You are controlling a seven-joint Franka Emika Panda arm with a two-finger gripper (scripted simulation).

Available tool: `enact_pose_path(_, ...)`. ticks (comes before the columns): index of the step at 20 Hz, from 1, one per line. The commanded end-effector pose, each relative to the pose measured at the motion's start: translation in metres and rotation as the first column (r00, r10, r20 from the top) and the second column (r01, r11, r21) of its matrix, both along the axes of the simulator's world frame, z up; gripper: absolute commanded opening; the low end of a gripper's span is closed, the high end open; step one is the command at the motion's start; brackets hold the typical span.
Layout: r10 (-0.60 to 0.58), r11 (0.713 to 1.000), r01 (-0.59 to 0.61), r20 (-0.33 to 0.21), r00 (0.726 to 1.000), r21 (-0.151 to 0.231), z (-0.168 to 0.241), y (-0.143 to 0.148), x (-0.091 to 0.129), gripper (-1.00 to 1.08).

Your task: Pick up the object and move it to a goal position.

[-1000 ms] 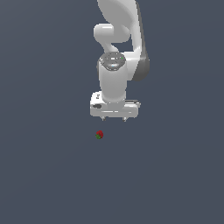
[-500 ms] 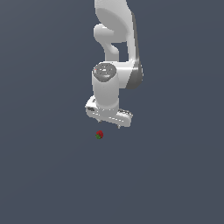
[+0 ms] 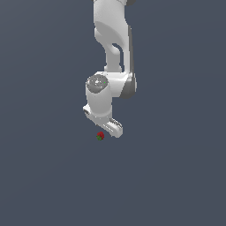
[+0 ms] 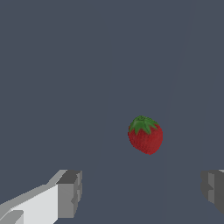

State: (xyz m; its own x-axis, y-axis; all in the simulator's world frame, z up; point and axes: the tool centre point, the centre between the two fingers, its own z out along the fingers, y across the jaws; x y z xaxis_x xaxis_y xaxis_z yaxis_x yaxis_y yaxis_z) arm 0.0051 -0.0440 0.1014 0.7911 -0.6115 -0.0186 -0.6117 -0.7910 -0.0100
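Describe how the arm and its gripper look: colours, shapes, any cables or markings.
The arm is glossy white with rounded links and dark grey joint bands. A grey disc caps the wrist. The gripper is a white bar; its fingers are blocky, with grey pads. No cables or markings show.

Exterior view: off-arm camera, set back and high, angled down onto a plain dark grey bench (image 3: 39, 176). It takes in the white arm from upper links to the hand (image 3: 107, 128), all small in the picture. Wrist view: mounted on the wrist, looks out along the hand toward the same grey bench, very close. Both grey fingertips (image 4: 70, 193) poke in at its edge with a wide gap. Shared by both views: the strawberry (image 3: 100, 135), just beyond the hand, a speck in the exterior view, large in the wrist view.
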Motion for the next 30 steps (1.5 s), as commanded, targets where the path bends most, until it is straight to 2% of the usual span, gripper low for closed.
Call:
enact_pose_path(1,-0.074,0.997,0.074,0.002,0.997,-0.005,-0.008,-0.007,0.000,1.00)
enact_pose_path(6,-0.180,0.984,0.180,0.005,0.984,-0.013,-0.020,-0.018,0.000,1.00)
enact_pose_path(12,-0.250,0.968,0.250,0.008,0.968,-0.018,-0.027,-0.026,0.000,1.00)
enact_pose_path(20,-0.259,0.966,0.259,0.008,0.966,-0.019,-0.032,-0.027,0.000,1.00)
enact_pose_path(30,-0.263,0.964,0.264,0.008,0.965,-0.019,-0.075,-0.027,-0.001,1.00)
